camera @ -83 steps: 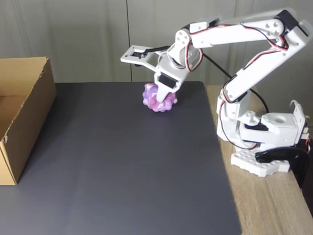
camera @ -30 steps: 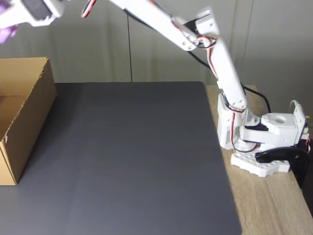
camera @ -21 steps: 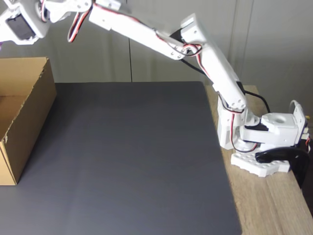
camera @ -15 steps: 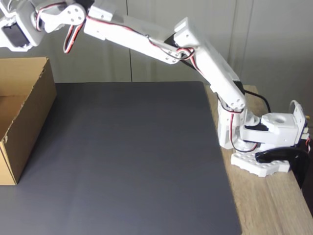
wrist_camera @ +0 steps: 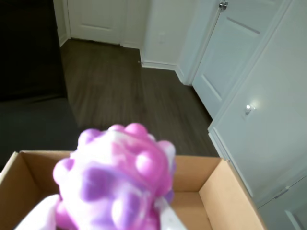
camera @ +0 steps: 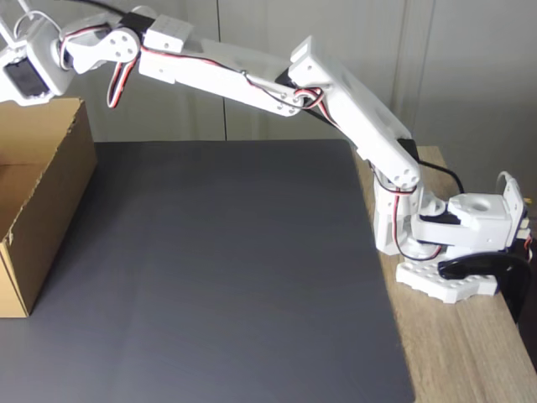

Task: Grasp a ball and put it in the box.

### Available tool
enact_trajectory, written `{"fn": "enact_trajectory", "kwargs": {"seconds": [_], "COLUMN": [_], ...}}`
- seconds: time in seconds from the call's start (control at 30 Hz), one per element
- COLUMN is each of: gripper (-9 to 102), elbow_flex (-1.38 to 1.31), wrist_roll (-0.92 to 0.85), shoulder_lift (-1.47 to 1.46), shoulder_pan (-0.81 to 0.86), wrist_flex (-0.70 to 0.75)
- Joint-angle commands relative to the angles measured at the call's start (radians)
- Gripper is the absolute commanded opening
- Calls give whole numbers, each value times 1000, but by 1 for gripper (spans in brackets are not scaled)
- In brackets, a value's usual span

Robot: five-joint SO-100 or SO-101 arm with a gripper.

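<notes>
Filling the near part of the wrist view, the ball (wrist_camera: 115, 184) sits blurred and close to the lens, pink with purple patches and rounded knobs all over. White fingers (wrist_camera: 169, 216) of the gripper (wrist_camera: 103, 220) lie against it from below on both sides, but the gripper is opening and letting the ball go. Just behind and under the ball lies the open top of the box (wrist_camera: 229, 191), its brown cardboard walls showing left, right and at the back (the floor of the box is mostly hidden by the ball). Beyond the box, in the same view, a dark wooden floor (wrist_camera: 124, 91) runs back to white doors (wrist_camera: 254, 86) and skirting.

From the fixed view, the dark mat (camera: 218, 269) covers the tabletop (camera: 470, 353), whose bare wood shows at the right. The arm's base (camera: 453, 243) stands on that wooden strip, and the arm (camera: 252, 75) reaches far across to the left, high above the mat. Its wrist end hangs at the upper left corner, over the box (camera: 50, 185), which stands at the mat's left edge.
</notes>
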Motion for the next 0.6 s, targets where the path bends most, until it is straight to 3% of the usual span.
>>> {"fn": "enact_trajectory", "kwargs": {"seconds": [0.0, 0.57], "gripper": [27, 30], "elbow_flex": [-55, -55], "wrist_roll": [5, 6], "shoulder_lift": [23, 28], "shoulder_pan": [0, -5], "wrist_flex": [-25, -28]}}
